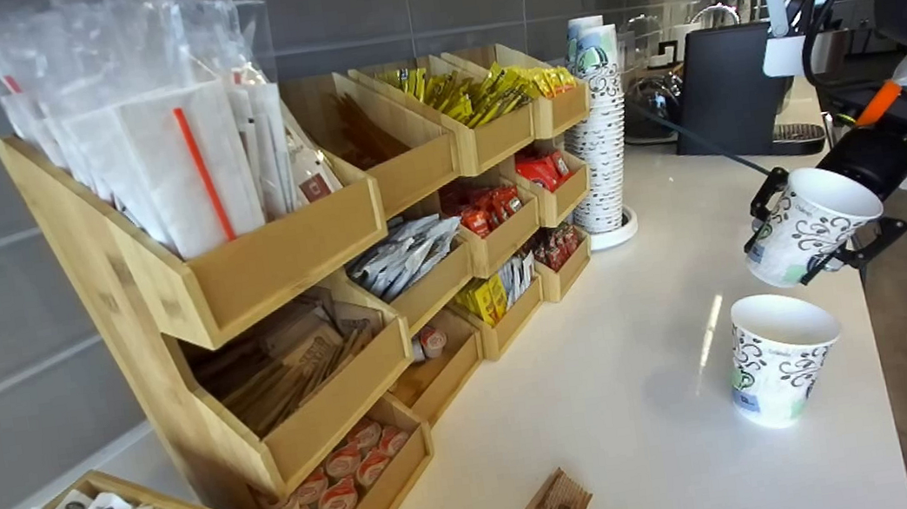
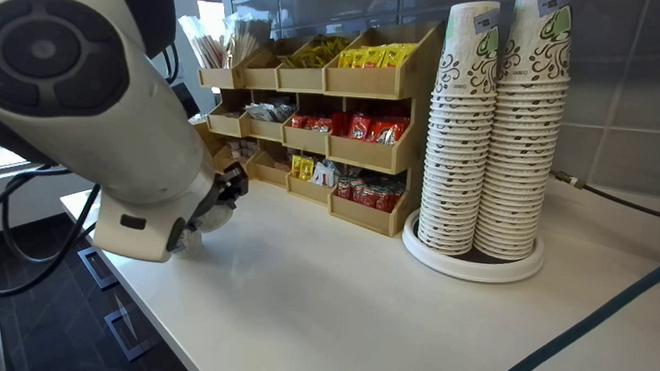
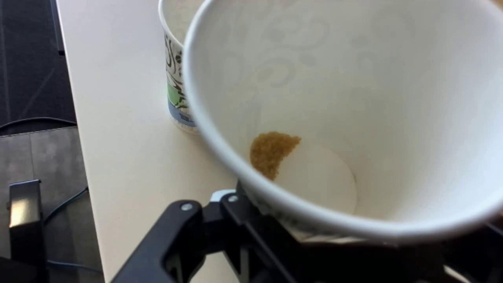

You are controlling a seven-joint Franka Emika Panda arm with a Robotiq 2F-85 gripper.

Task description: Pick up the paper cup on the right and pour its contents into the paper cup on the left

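Note:
My gripper (image 1: 780, 262) is shut on a white paper cup (image 1: 819, 219) with a dark scroll pattern. The held cup is in the air, clearly tilted, with its mouth up. In the wrist view this held cup (image 3: 326, 90) fills much of the picture, and brown granules (image 3: 273, 151) lie at one side of its bottom. A similar paper cup (image 1: 783, 364) stands upright on the counter, just below the held one in the exterior view. Its side also shows in the wrist view (image 3: 175, 78), partly hidden behind the held cup's rim. The arm largely hides gripper and cups in an exterior view.
A bamboo rack (image 1: 290, 245) with packets stands along the wall. Tall cup stacks (image 2: 517, 166) stand on a round white tray (image 2: 472, 269). A small brown packet (image 1: 560, 501) lies on the white counter (image 1: 640, 405). A black machine (image 1: 721, 88) stands farther back.

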